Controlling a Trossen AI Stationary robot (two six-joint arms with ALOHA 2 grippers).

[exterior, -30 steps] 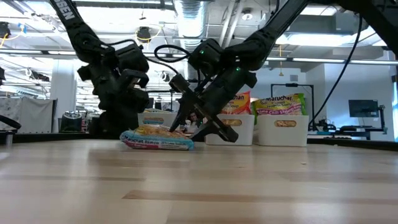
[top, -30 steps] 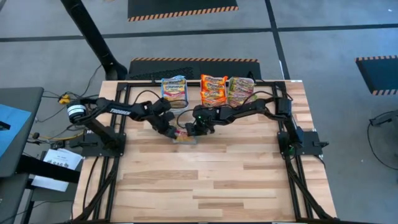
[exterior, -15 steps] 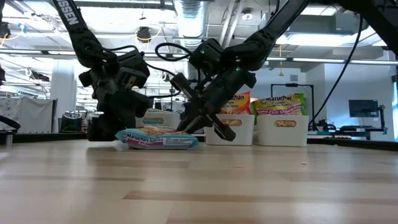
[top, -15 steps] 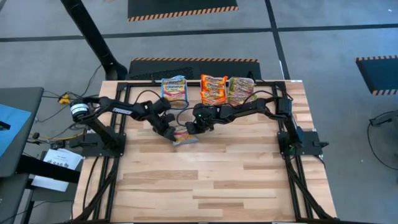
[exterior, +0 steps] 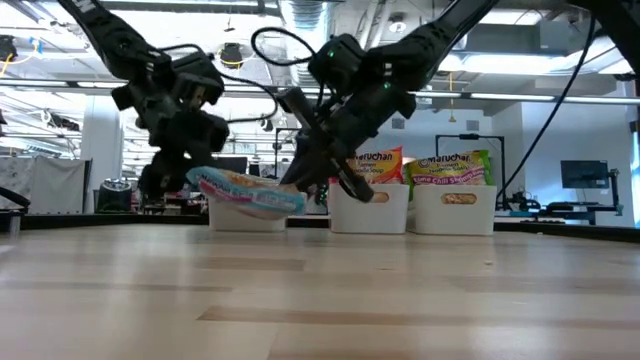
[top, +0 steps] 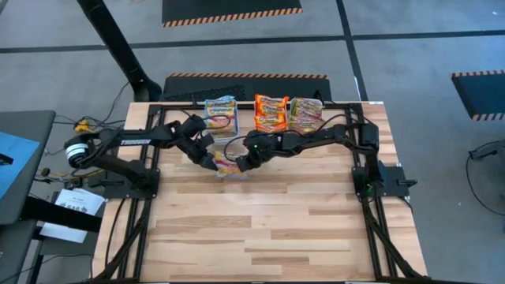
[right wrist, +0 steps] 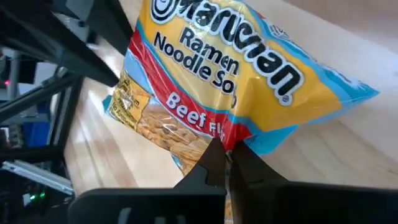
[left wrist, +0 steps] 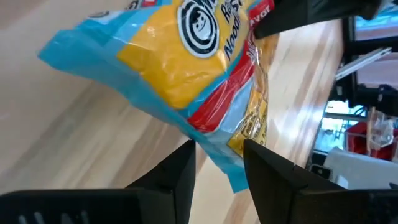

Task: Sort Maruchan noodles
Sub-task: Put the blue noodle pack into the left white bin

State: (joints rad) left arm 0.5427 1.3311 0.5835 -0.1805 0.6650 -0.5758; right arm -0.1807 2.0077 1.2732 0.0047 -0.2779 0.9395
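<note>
Pinching opposite ends, both grippers' jaws, left gripper (top: 207,160) and right gripper (top: 241,163), hold a beef ramen packet (exterior: 247,190) above the bench (top: 268,221).

near table (top: 260,229): bare, open passage
far edge: three white bins (top: 271,120) block
centre: both arms and lifted packet (exterior: 245,191) crowd it

Noodle packet (exterior: 245,190) hangs between both grippers, before three bins (exterior: 455,208).

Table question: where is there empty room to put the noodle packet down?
The wooden table is bare in its whole near half, in front of both grippers. It is crowded at the far edge, where three white bins of noodles stand side by side.
</note>
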